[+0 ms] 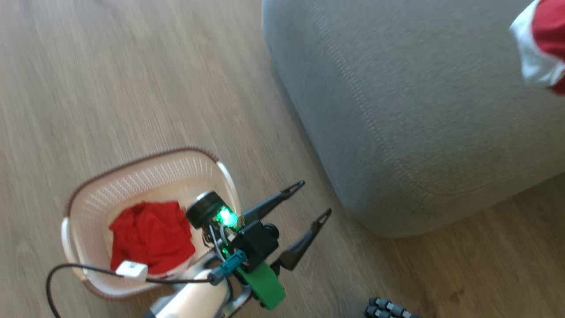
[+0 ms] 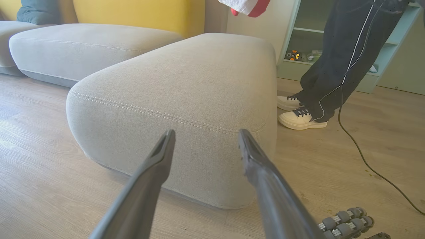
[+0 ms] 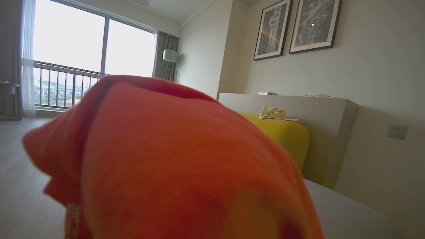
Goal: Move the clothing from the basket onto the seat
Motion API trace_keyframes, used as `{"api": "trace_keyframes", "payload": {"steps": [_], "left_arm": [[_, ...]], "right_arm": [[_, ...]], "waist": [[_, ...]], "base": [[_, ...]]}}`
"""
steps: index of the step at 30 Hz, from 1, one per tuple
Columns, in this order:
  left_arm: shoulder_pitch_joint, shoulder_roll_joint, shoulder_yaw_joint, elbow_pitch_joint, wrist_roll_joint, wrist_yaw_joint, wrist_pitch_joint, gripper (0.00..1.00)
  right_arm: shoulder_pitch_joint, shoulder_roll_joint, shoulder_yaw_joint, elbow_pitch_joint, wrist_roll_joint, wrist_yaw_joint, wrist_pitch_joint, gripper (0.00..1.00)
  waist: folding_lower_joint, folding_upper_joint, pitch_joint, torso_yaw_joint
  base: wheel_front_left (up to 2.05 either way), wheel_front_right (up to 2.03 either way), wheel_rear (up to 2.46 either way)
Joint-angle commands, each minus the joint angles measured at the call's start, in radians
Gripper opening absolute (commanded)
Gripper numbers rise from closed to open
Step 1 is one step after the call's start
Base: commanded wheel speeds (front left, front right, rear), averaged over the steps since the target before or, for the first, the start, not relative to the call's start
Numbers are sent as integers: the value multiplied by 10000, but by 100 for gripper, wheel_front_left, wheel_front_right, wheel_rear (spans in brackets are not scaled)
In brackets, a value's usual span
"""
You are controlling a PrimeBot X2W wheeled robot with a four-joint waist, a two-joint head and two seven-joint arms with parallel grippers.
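The cream basket [image 1: 95,194] stands on the floor at the lower left with one red piece of clothing [image 1: 150,236] crumpled inside. My left gripper [image 1: 315,198] hovers open and empty just right of the basket, pointing at the rounded corner of the grey seat [image 1: 419,119]; its fingers [image 2: 156,166] stand wide apart before the seat [image 2: 186,86]. A second red and white piece of clothing [image 1: 545,44] hangs above the seat's far side [image 2: 247,5]. Its red fabric [image 3: 172,159] drapes over my right gripper, hiding the fingers.
A person's legs in dark trousers [image 2: 345,49] and white shoes [image 2: 300,119] stand beyond the seat, beside a pale green shelf [image 2: 298,36]. A black cable [image 2: 362,156] trails over the wooden floor. My base's rollers [image 2: 345,220] sit at the lower right.
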Motion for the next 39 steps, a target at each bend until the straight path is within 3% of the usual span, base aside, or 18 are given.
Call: {"api": "trace_keyframes", "payload": {"steps": [1, 9, 19, 28, 39], "left_arm": [[-578, 396, 35, -491, 74, -10, -51, 100], [-1159, 1198, -252, -818, 202, -10, -51, 100], [-1581, 1747, -252, -1229, 333, -10, -51, 100], [-1733, 1845, 37, -1406, 263, -10, -51, 100], [-1921, 1604, 96, -1496, 327, -10, -51, 100]], "right_arm": [[-922, -271, -99, -193, -17, -2, -63, 0], [-2777, -341, -901, 770, 185, -2, -63, 0], [-5235, -1106, -1971, 3216, 350, -2, -63, 0], [-6874, -1981, -2196, 6146, 109, -2, -63, 0], [-7935, -2312, -2244, 9297, -807, -2, -63, 0]], "waist": [[-1, 0, 1315, 363], [-1, 0, 2553, 432], [-1, 0, 3751, 682], [-1, 0, 4491, 1161], [-1, 0, 4922, 1724]], "base": [[0, 0, 0], [0, 0, 0], [0, 0, 0], [0, 0, 0], [0, 0, 0]]}}
